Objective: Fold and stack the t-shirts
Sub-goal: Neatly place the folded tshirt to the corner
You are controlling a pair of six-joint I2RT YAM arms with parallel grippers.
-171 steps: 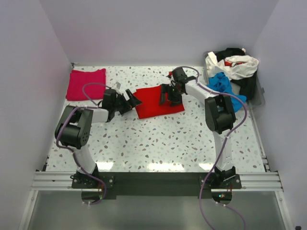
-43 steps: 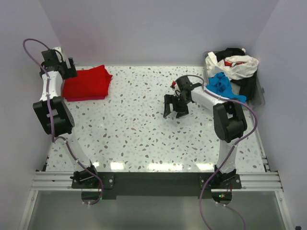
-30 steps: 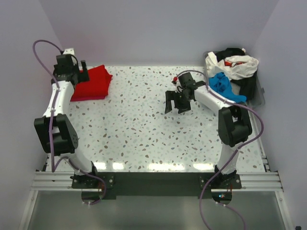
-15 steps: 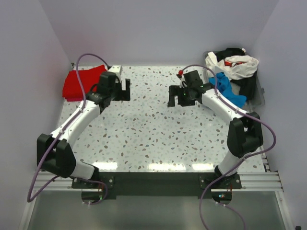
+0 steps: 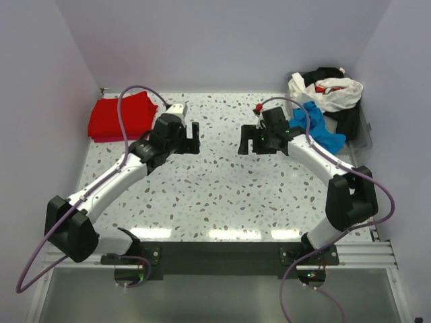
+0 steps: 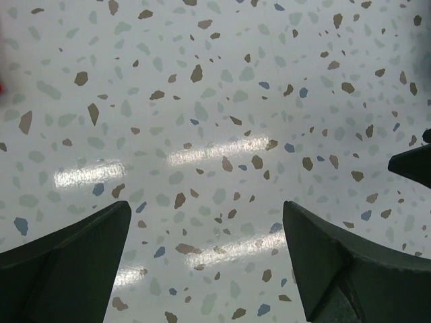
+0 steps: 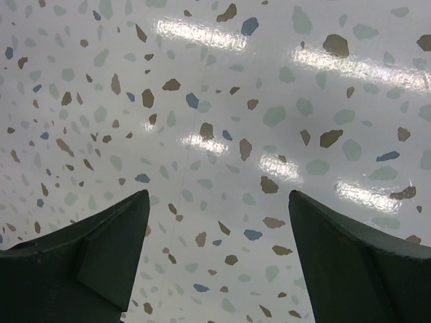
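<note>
Red shirt point(image 5: 120, 116): folded flat in the far left corner of the table point(image 5: 222, 185), right beside the left arm.
Pink shirt point(image 5: 108, 140): only a thin pink strip shows along the near edge of the red shirt, under it.
Blue shirt point(image 5: 315, 126): crumpled at the near left side of the heap at the far right of the table, spilling toward the right arm.
White shirt point(image 5: 331, 92): bunched on top of that heap, toward the far side.
Black shirt point(image 5: 347, 121): dark cloth to the right of the blue shirt, with more of it behind the white one; how much of it there is cannot be told.
Bin point(image 5: 368, 136): a pale container at the far right edge holds the heap; only part of its rim shows.
Left gripper point(image 5: 186, 139): over bare table, left of the middle and to the right of the red shirt. In the wrist view point(image 6: 205, 208) its fingers point(image 6: 64, 266) stand wide apart with only speckled table between them.
Right gripper point(image 5: 258, 143): over bare table right of the middle, just left of the blue shirt and facing the left gripper across a gap. In the wrist view point(image 7: 219, 198) its fingers point(image 7: 71, 266) are spread wide, with nothing between them.
</note>
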